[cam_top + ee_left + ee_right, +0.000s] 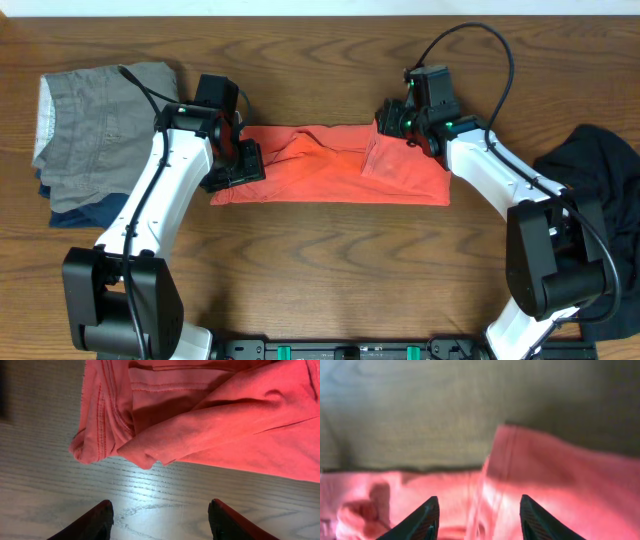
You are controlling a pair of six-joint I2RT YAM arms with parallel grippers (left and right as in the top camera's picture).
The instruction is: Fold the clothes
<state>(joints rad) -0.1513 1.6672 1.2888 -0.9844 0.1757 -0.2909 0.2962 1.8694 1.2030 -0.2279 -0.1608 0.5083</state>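
The coral-red T-shirt [330, 165] lies folded into a long band across the middle of the table; no lettering shows. My left gripper [240, 160] is at its left end, open and empty; in the left wrist view its jaws [160, 517] hover over bare wood just short of the shirt's bunched hem [200, 415]. My right gripper [395, 120] is at the shirt's upper right edge, open; in the right wrist view its jaws [477, 517] straddle a fold of the red fabric [555, 480]. The black garment [600, 200] lies crumpled at the right edge.
A grey garment [100, 110] with a pale waistband lies folded at the left on top of a navy blue garment [75, 210]. Bare wood runs along the front of the table [330, 260].
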